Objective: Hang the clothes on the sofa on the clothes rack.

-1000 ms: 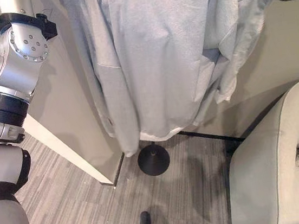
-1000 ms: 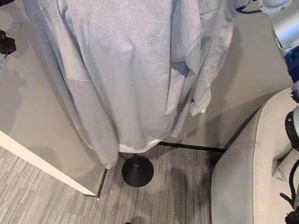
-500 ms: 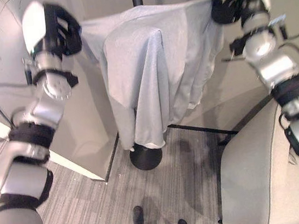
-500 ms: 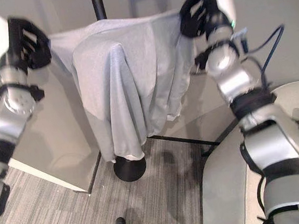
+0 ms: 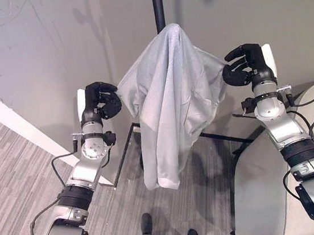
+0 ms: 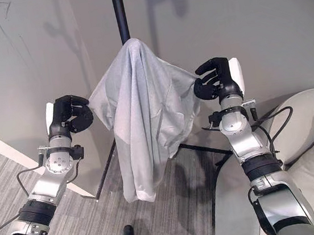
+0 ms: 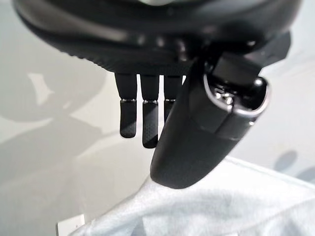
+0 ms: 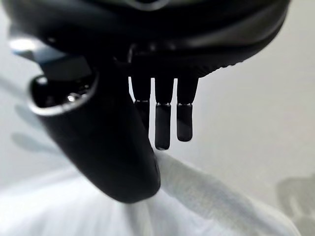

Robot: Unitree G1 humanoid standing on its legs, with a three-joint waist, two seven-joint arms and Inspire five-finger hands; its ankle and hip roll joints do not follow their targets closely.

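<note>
**Room around the rack**

The garment (image 5: 166,99) drapes from the pole (image 5: 157,3) and spreads wide, filling the space between the left hand (image 5: 100,101) and the right hand (image 5: 248,66); each hand sits at a cloth edge, fingers curled by it. Close behind stands the wall (image 5: 41,57), leaving little room on the far side. To the right, the sofa (image 5: 262,179) blocks low passage beside the right arm. The near floor (image 5: 13,158) on the left lies open.

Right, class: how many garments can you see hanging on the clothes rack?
1: a grey garment draped over the top of the rack's black pole, between the two hands. Any others could be hidden beneath it.
</note>
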